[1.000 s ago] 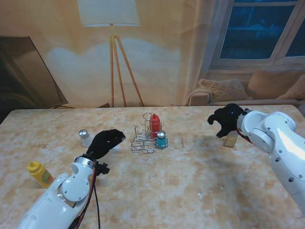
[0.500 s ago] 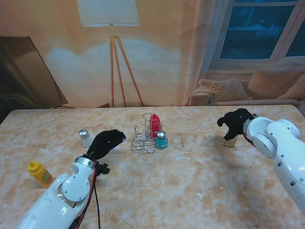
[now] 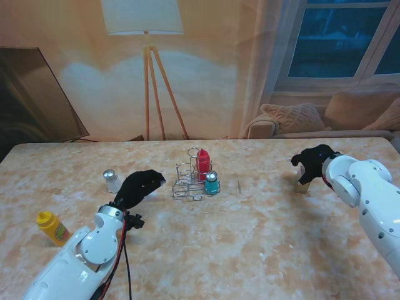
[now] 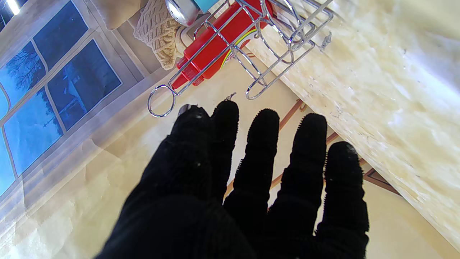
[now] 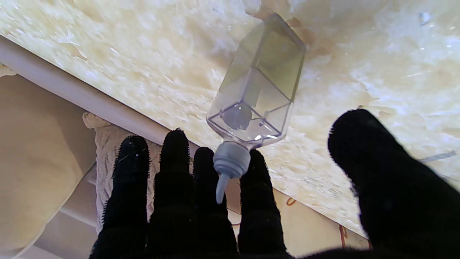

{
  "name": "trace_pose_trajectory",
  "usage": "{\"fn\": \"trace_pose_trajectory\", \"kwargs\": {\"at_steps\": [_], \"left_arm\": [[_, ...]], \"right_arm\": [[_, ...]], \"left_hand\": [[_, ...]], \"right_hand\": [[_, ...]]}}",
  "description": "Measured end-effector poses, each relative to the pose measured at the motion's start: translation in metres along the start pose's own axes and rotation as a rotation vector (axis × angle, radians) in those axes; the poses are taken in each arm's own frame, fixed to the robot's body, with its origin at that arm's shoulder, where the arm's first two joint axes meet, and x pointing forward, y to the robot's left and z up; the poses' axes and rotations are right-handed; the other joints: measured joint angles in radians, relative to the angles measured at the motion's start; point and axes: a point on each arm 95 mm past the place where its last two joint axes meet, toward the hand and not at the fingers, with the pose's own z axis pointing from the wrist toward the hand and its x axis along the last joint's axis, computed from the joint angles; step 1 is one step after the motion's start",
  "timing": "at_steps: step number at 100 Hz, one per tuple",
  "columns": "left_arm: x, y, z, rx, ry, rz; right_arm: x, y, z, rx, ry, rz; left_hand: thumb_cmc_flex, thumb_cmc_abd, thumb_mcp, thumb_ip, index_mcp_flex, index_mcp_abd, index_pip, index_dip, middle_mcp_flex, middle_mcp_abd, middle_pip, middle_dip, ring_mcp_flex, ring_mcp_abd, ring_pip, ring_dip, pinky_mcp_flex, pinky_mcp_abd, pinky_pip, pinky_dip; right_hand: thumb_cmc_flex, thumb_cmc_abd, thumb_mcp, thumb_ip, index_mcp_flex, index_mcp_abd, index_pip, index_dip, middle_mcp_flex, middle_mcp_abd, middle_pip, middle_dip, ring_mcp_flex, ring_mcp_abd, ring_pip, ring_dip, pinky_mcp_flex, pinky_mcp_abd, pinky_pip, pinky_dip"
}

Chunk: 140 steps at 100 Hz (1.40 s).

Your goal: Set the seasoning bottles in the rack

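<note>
In the stand's view the wire rack stands at the centre of the frame on the marbled table, and it already holds a red bottle at its far side and a teal bottle with a silver cap at its right-hand, nearer corner. At the right of the frame the right hand sits over a clear square bottle, which stands upright on the table just nearer to me than the black glove and well apart from the rack. The right wrist view shows that bottle with its grey spout reaching in among the four fingers, while the thumb stands well off to the other side; the fingers are spread and no grip is closed, though whether a fingertip touches the cap cannot be told. At lower centre-left of the stand's view the left hand hovers flat with its fingers extended side by side and holds nothing, and a small white shaker with a silver top stands just to its left. A yellow bottle stands at the far lower left of the frame, beside the left forearm. The left wrist view looks along the straight fingers toward the rack, apart from it.
</note>
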Motion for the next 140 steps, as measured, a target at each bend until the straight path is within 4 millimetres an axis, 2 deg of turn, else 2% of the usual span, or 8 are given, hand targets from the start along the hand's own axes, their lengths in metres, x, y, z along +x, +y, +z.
{"fn": "trace_pose_trajectory", "kwargs": {"at_steps": [26,43,53,60,83,97,111,140], "left_arm": [[0.000,0.000,0.000,0.000,-0.001,-0.001],[0.000,0.000,0.000,0.000,-0.001,-0.001],[0.000,0.000,0.000,-0.001,-0.001,-0.001],[0.000,0.000,0.000,-0.001,-0.002,-0.001],[0.000,0.001,0.000,-0.002,-0.003,0.000],[0.000,0.001,0.000,-0.002,-0.003,0.000],[0.000,0.001,0.000,-0.001,-0.003,0.000],[0.000,0.001,0.000,-0.001,-0.002,0.001]], "right_arm": [[-0.003,-0.008,0.005,0.028,-0.013,0.000],[-0.003,-0.013,0.008,0.045,-0.021,0.005],[-0.004,-0.015,0.010,0.053,-0.026,0.007],[-0.005,-0.017,0.011,0.058,-0.026,0.008],[-0.005,-0.019,0.014,0.062,-0.027,0.020],[-0.003,-0.021,0.015,0.048,-0.030,0.023],[-0.002,-0.023,0.016,0.072,-0.036,0.062],[0.000,-0.022,0.017,0.083,-0.040,0.063]], "left_hand": [[0.000,0.000,0.000,0.000,0.000,0.000,0.000,0.000,0.000,0.000,0.000,0.000,0.000,0.000,0.000,0.000,0.000,0.000,0.000,0.000],[0.000,0.000,0.000,0.000,0.000,0.000,0.000,0.000,0.000,0.000,0.000,0.000,0.000,0.000,0.000,0.000,0.000,0.000,0.000,0.000],[0.000,0.000,0.000,0.000,0.000,0.000,0.000,0.000,0.000,0.000,0.000,0.000,0.000,0.000,0.000,0.000,0.000,0.000,0.000,0.000],[0.000,0.000,0.000,0.000,0.000,0.000,0.000,0.000,0.000,0.000,0.000,0.000,0.000,0.000,0.000,0.000,0.000,0.000,0.000,0.000],[0.000,0.000,0.000,0.000,0.000,0.000,0.000,0.000,0.000,0.000,0.000,0.000,0.000,0.000,0.000,0.000,0.000,0.000,0.000,0.000],[0.000,0.000,0.000,0.000,0.000,0.000,0.000,0.000,0.000,0.000,0.000,0.000,0.000,0.000,0.000,0.000,0.000,0.000,0.000,0.000],[0.000,0.000,0.000,0.000,0.000,0.000,0.000,0.000,0.000,0.000,0.000,0.000,0.000,0.000,0.000,0.000,0.000,0.000,0.000,0.000],[0.000,0.000,0.000,0.000,0.000,0.000,0.000,0.000,0.000,0.000,0.000,0.000,0.000,0.000,0.000,0.000,0.000,0.000,0.000,0.000]], "right_hand": [[0.000,-0.002,0.012,0.000,0.000,0.000,0.000,0.000,0.000,0.000,0.009,0.000,0.001,0.000,0.001,0.000,0.000,0.000,0.001,-0.008],[0.000,-0.016,0.033,0.000,-0.002,0.000,0.016,0.009,0.000,0.000,0.052,0.000,0.022,-0.017,0.032,0.000,0.013,0.000,0.013,-0.008],[0.001,-0.018,0.047,0.000,-0.008,-0.001,0.024,0.021,0.000,-0.002,0.080,0.048,0.034,-0.038,0.054,0.017,0.023,0.000,0.013,-0.008],[0.002,-0.043,0.061,0.000,-0.011,0.000,0.036,0.024,0.000,-0.012,0.100,0.048,0.054,-0.050,0.073,0.031,0.034,0.000,0.016,-0.008],[0.024,-0.082,0.110,0.000,0.012,-0.012,0.081,0.059,0.033,-0.055,0.177,0.127,0.134,-0.110,0.148,0.088,0.109,-0.023,0.046,-0.008],[0.063,-0.109,0.150,0.000,0.032,-0.042,0.198,0.128,0.055,-0.086,0.236,0.177,0.188,-0.160,0.209,0.129,0.173,-0.056,0.067,0.014],[0.105,-0.119,0.167,0.000,0.033,-0.052,0.275,0.206,0.087,-0.112,0.276,0.204,0.237,-0.166,0.233,0.143,0.235,-0.080,0.082,0.040],[0.120,-0.133,0.176,0.000,0.030,-0.049,0.298,0.207,0.087,-0.113,0.298,0.204,0.261,-0.168,0.234,0.151,0.289,-0.101,0.084,0.067]]}}
